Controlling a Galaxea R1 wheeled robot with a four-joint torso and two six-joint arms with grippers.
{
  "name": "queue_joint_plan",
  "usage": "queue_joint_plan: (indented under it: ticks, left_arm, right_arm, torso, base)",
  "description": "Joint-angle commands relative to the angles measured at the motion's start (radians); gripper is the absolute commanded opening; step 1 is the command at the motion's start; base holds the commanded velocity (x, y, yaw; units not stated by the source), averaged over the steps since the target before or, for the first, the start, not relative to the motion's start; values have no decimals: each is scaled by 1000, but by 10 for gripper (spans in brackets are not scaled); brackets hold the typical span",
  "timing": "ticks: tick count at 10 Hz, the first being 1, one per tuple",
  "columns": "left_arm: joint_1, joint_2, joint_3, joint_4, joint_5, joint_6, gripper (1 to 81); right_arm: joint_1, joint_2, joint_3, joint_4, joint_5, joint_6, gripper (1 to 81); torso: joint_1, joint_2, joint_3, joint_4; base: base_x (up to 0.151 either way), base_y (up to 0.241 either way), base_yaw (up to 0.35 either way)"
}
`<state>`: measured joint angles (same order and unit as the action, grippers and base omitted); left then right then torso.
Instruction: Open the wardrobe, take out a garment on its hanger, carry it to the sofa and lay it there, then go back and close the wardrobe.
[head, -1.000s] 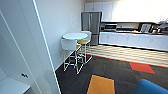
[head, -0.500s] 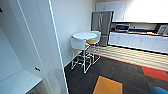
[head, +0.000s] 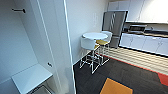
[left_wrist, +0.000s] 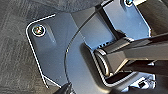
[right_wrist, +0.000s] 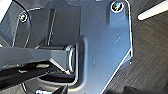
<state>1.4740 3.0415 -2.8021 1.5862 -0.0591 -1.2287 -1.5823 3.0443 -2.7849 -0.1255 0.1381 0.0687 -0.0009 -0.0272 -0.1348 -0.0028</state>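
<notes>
The wardrobe (head: 17, 50) stands open at the left of the head view, close to me. Its inside is plain white, with a black hook (head: 18, 10) high on the back wall and a white shelf (head: 31, 77) low down. One white door (head: 57, 45) is swung out towards me, its edge running down the middle of the picture, and a small handle (head: 50, 64) sits at mid-height. The left wrist view looks down on my own dark plate over grey carpet (left_wrist: 15, 62). The right wrist view has the same plate over dark carpet (right_wrist: 150, 62).
Right of the door, a round white table (head: 95, 35) with white stools (head: 88, 43) stands by the white wall. Behind it are a steel fridge (head: 115, 27) and a row of white kitchen cabinets (head: 145, 42). Dark carpet with an orange tile (head: 115, 87) lies in front.
The whole head picture has slid to the right, so the camera has turned left. The open wardrobe now takes up more of the view and its hook and shelf have come in.
</notes>
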Motion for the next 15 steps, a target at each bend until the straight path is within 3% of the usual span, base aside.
queue_joint_plan:
  ticks: [1,15]
  left_arm:
    - [-40,1,-4,9,42,5,811]
    - [-40,13,-4,9,44,25,811]
  right_arm:
    - [21,4,1,3,-54,2,811]
    - [17,7,1,3,-54,2,811]
  torso:
    - [1,0,0,0]
    - [1,0,0,0]
  base:
    - [0,0,306]
    - [0,0,309]
